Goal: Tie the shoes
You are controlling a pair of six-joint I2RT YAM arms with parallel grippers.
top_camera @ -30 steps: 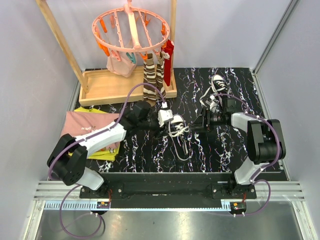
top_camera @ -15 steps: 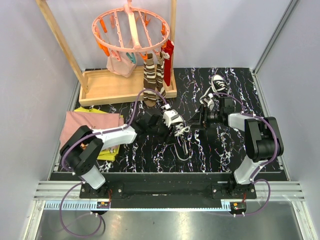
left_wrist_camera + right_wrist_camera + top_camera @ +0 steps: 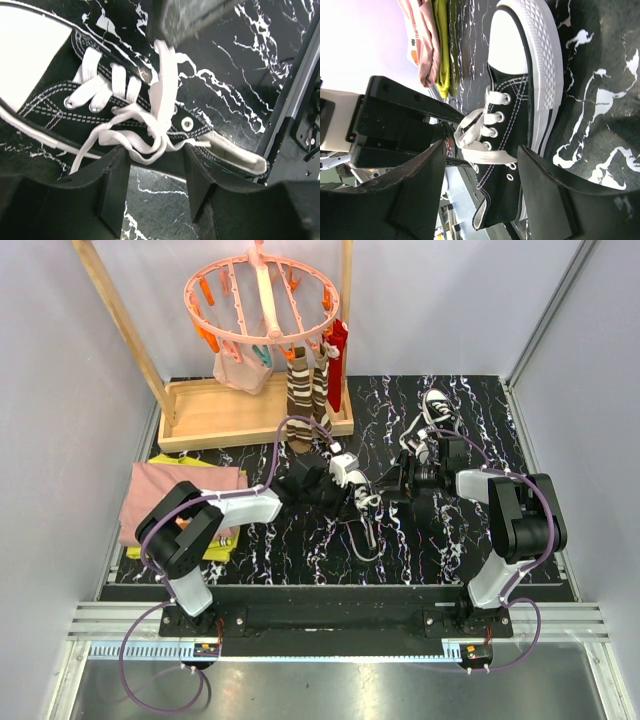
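- White laces [image 3: 162,85] soft, limp, slippery; pinch close to the eyelets
- shoe [image 3: 515,150] mid-table, light; skids if tugged
- left tool [image 3: 154,160] half open; right tool [image 3: 481,155] wide; neither holds anything

The walls [image 3: 450,300] all around are plain and pale, a soft grey-purple. The table top [image 3: 440,540] is black with thin white wiggly lines, like marble. At the back left stands a wooden rack [image 3: 120,325] on a flat wooden tray [image 3: 215,415]. A round pink peg hanger [image 3: 262,300] hangs from it, with brown striped socks [image 3: 300,400] and a red one [image 3: 337,350] clipped on. Folded clothes [image 3: 165,485], pink over yellow-green, lie on the left side of the table. A silver metal rail [image 3: 330,643] runs along the near edge. The light is bright and even.
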